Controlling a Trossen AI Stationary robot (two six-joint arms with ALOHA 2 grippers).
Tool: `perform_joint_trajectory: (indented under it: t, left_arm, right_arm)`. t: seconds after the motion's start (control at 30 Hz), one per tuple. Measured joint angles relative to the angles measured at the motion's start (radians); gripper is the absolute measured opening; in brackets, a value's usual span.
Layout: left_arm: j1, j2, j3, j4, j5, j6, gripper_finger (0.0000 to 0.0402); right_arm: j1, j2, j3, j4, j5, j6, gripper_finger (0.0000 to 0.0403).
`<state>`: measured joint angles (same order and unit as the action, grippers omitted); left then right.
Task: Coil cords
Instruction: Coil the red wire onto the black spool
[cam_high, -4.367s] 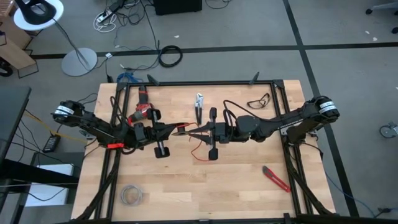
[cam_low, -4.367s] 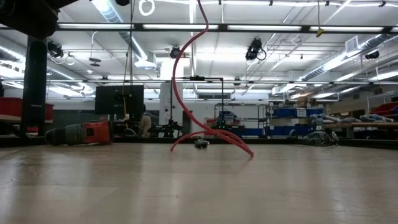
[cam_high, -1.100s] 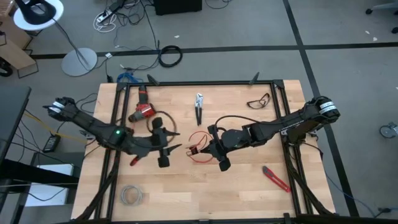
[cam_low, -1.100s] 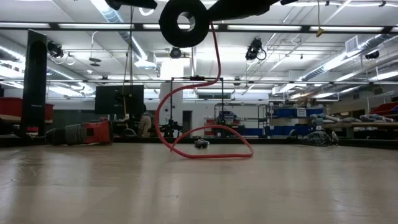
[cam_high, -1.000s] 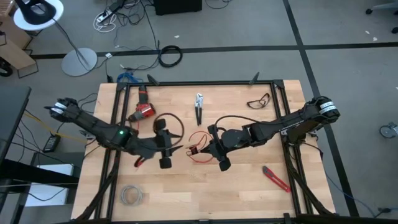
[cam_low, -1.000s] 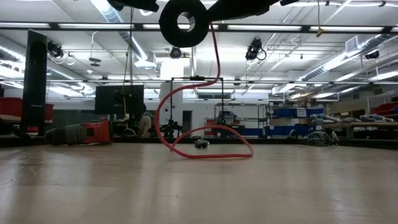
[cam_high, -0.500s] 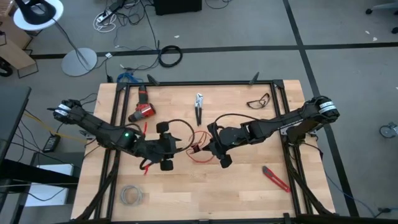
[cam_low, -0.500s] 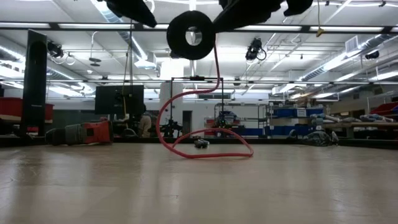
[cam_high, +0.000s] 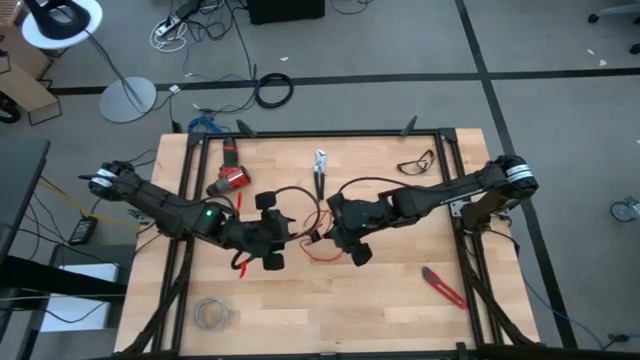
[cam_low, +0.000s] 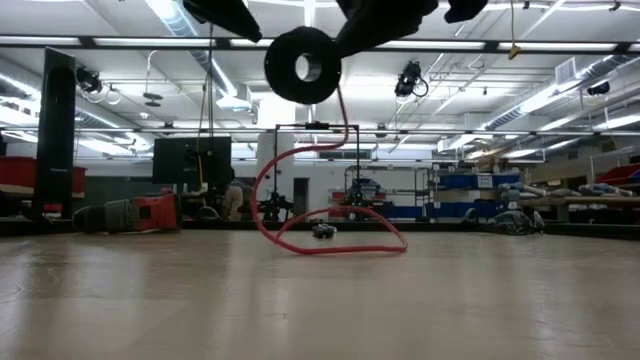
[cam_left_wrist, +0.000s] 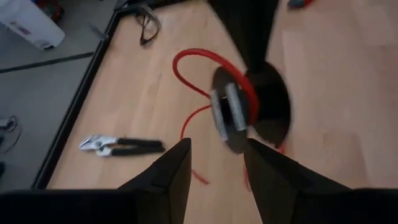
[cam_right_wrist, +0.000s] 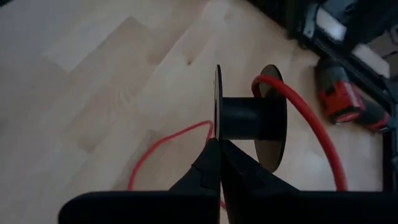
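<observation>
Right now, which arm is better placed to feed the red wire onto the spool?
Left. The right fingers are shut on the spool's flange, holding it above the table. The left fingers are open just short of it, with the wire looping beyond.

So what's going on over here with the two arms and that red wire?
The right gripper is shut on the flange of a small black spool, holding it up over the middle of the wooden table. A thin red wire hangs from the spool and loops loosely on the tabletop below. The left gripper faces the spool with its fingers apart, holding nothing. Most of the wire is not yet wound on.
</observation>
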<state>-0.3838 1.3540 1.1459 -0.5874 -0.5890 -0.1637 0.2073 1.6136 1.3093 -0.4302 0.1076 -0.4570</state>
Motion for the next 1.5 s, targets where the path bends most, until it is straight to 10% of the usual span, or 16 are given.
perform_joint_trajectory:
  t: [0.9, 1.5]
  left_arm:
    - [-0.017, 0.001, 0.001, -0.044, 0.041, -0.075, 0.0147]
    - [-0.017, 0.001, 0.001, -0.069, 0.038, -0.024, 0.0007]
  right_arm:
    - [0.006, 0.121, 0.207, -0.079, 0.046, -0.068, 0.0]
    - [0.007, 0.121, 0.207, -0.071, 0.063, -0.068, 0.0]
